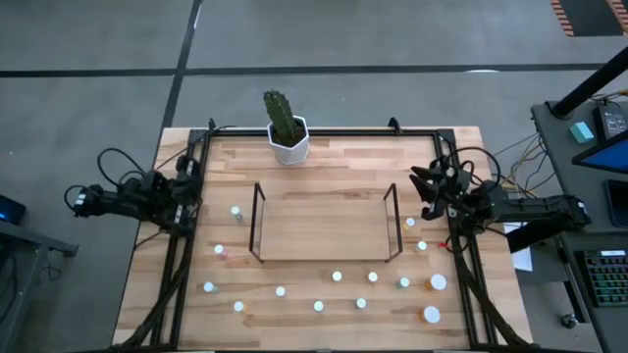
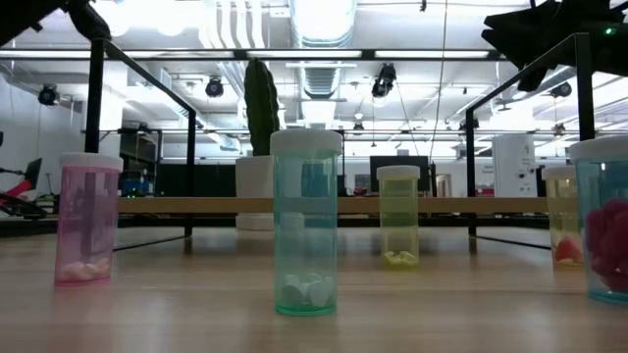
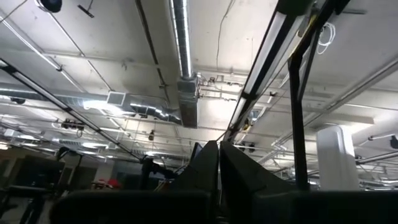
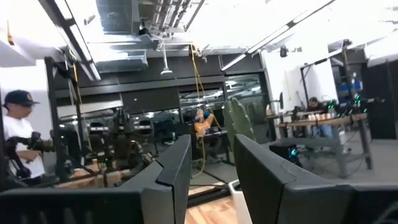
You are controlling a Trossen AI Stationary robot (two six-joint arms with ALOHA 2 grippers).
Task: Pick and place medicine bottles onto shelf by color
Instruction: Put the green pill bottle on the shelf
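Observation:
Several small medicine bottles with white caps stand upright on the wood table, among them ones at the left [image 1: 218, 249], in the near middle [image 1: 319, 306] and at the right [image 1: 423, 245]. Two larger ones [image 1: 438, 282] stand at the near right. The low view shows a pink bottle [image 2: 88, 221], a teal one [image 2: 306, 224] and a yellow one [image 2: 398, 216]. The wire shelf [image 1: 324, 227] stands at the table's middle with nothing on it. My left gripper [image 1: 188, 176] is shut and empty at the left edge, raised. My right gripper [image 1: 424, 191] is open and empty at the right edge.
A white hexagonal pot with a cactus [image 1: 287, 130] stands at the far edge, behind the shelf. A black frame [image 1: 324, 132] runs around the table. In the right wrist view a person [image 4: 18, 134] stands in the room beyond the table.

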